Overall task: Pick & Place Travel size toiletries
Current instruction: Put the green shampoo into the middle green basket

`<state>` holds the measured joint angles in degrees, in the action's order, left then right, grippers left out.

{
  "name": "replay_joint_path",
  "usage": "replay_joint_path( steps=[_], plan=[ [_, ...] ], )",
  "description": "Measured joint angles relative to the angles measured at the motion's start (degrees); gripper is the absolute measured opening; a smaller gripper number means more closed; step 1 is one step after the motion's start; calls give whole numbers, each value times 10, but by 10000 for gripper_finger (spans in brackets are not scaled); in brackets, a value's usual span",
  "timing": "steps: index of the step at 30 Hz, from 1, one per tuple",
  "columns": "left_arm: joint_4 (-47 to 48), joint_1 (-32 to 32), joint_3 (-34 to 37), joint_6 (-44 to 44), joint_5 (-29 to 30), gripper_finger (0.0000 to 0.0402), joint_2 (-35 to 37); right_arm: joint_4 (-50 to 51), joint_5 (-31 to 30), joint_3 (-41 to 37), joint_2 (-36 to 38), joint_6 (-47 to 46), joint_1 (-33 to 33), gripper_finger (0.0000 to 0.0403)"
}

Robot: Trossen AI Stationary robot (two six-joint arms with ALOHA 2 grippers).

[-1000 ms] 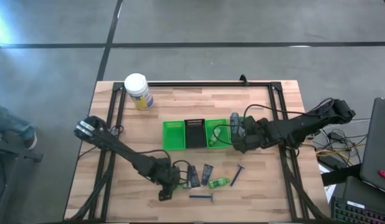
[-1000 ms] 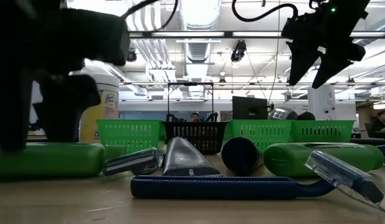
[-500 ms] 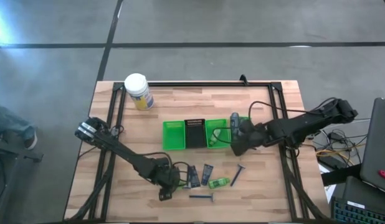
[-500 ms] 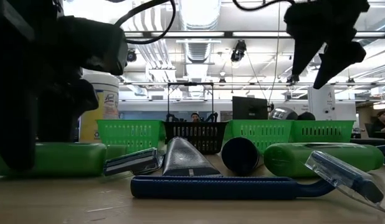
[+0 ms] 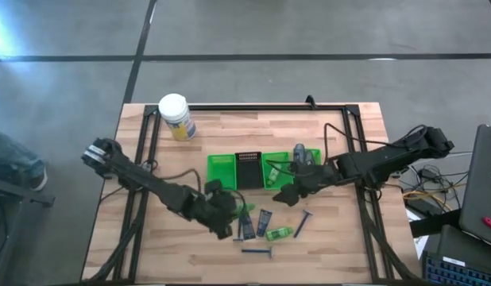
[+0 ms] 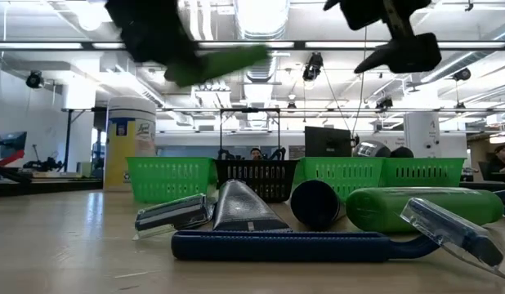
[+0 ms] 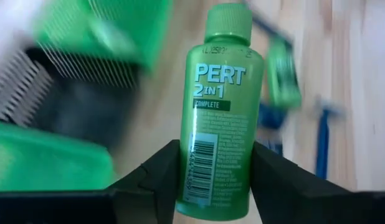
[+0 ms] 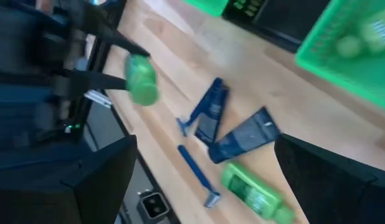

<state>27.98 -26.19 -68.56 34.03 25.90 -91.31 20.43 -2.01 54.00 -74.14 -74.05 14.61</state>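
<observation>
Left gripper [image 7: 212, 180] clamps green bottle [image 7: 222, 112], lifted near tray [image 5: 222, 171]. Right gripper [image 5: 287, 194] spread, empty, above table [image 5: 341, 238].

A robotics lab or workshop: beyond the wooden bench [image 5: 230, 127], the low view shows an open hall with ceiling light strips [image 6: 261, 45], exposed ducts, monitors [image 6: 328, 140] and desks. Polished concrete floor [image 5: 269, 28] surrounds the bench; cables and a keyboard [image 5: 460, 258] lie beside it.
</observation>
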Motion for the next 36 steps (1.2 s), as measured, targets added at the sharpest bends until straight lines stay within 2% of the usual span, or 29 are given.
replay_joint_path(
  steps=[5, 11, 15, 23, 27, 36],
  plan=[
    [-1, 25, -63, -102, 32, 164, -5, -72, 1, 0, -36, -3, 0, 374],
    [0, 53, -88, -132, 24, 164, -27, -145, -12, 0, -54, -7, -1, 374],
    [-10, 59, -90, -141, -8, 164, -45, -137, -12, 0, -54, -7, 0, 374],
    [-83, 59, -96, -157, -3, 163, -53, -135, -14, 0, -59, -13, 0, 366],
    [-75, 60, -93, -159, 3, 163, -54, -139, -25, 0, -59, -8, 0, 329],
    [-78, 64, -91, -160, 3, 163, -54, -143, -23, 0, -57, -5, -4, 190]
  ],
)
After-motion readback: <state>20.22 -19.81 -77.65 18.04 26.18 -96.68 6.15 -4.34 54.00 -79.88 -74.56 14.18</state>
